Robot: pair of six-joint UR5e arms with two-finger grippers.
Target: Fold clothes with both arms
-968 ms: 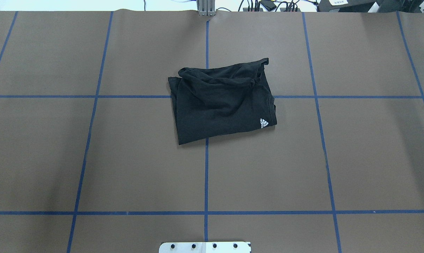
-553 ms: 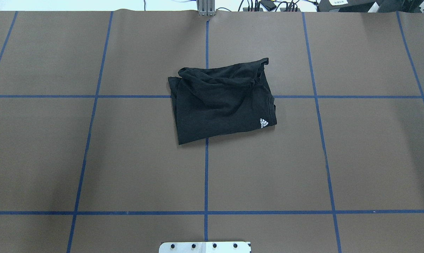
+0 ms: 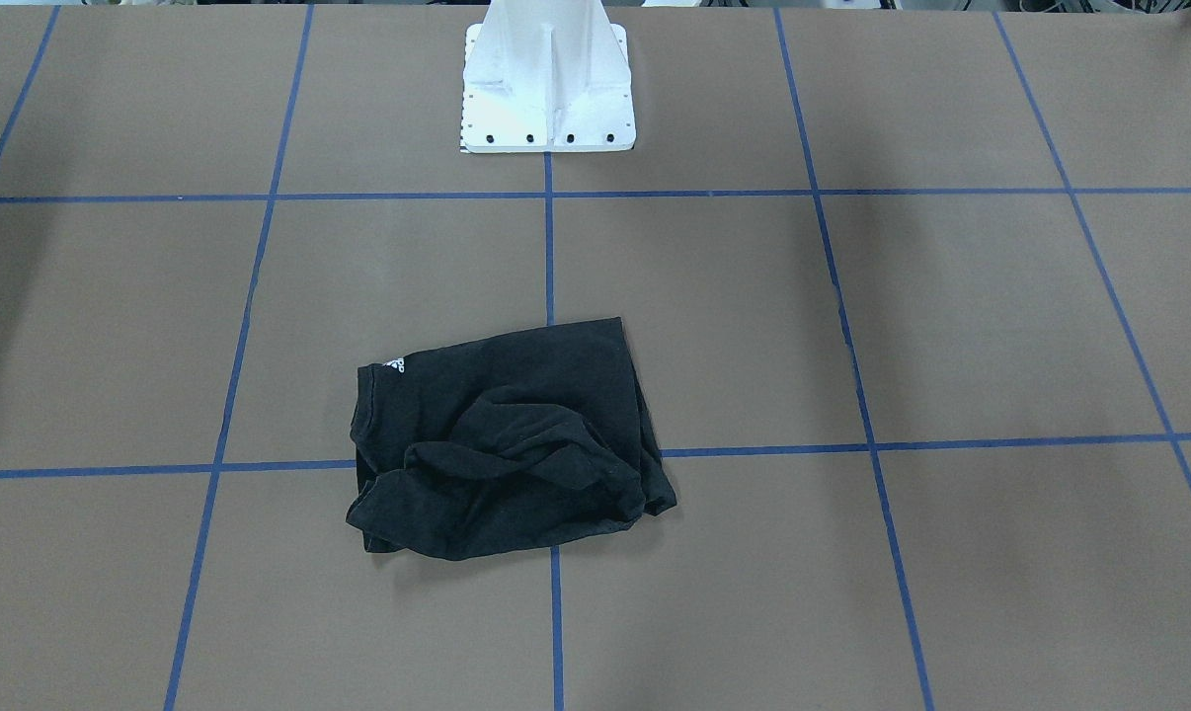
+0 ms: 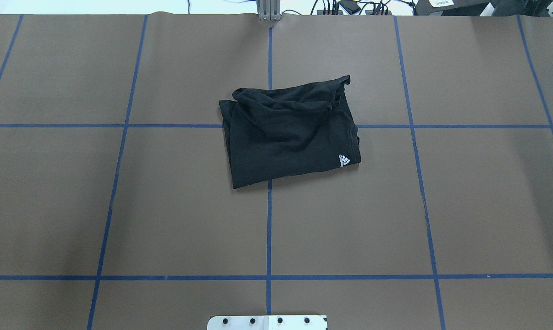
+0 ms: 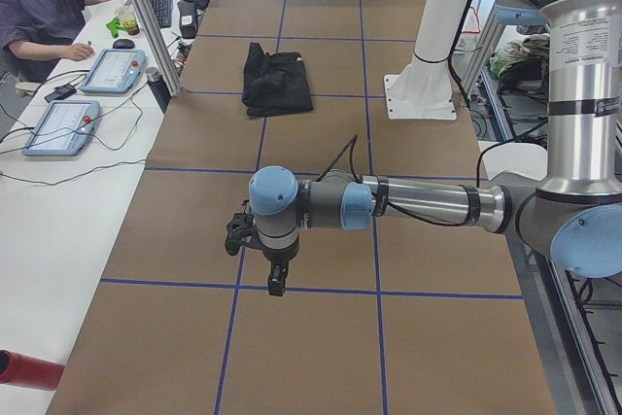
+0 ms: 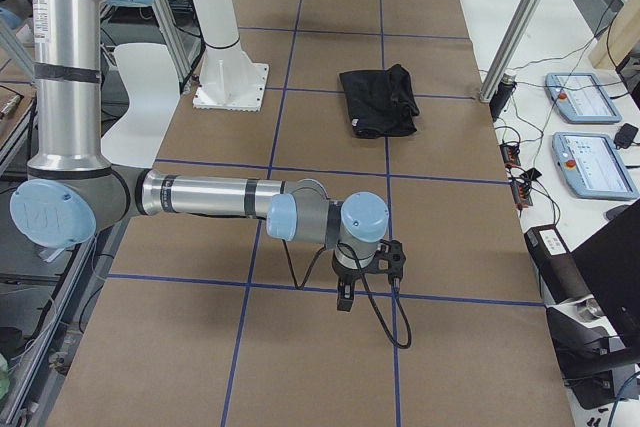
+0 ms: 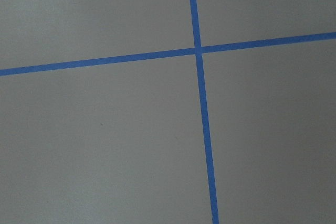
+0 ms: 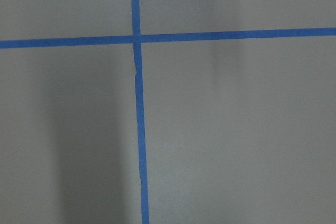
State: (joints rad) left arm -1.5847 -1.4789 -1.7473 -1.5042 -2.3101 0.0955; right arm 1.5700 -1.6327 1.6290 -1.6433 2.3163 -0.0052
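Note:
The clothes [image 4: 288, 133] are one black T-shirt lying in a rumpled, roughly square bundle at the table's middle, with a small white logo [image 4: 344, 160] at one corner. It also shows in the front-facing view [image 3: 507, 439] and both side views [image 5: 277, 80] [image 6: 378, 99]. Neither arm touches it. My left gripper [image 5: 275, 279] hangs over bare table near the left end, seen only in the left side view. My right gripper [image 6: 345, 299] hangs likewise near the right end. I cannot tell whether either is open or shut. Both wrist views show only brown table and blue tape.
The white pedestal base [image 3: 548, 89] stands at the robot's edge of the table. Blue tape lines grid the brown surface. A person [image 5: 44, 7] sits at a side desk with teach pendants [image 5: 58, 123] [image 6: 590, 162]. A metal post [image 4: 269, 11] rises at the far edge.

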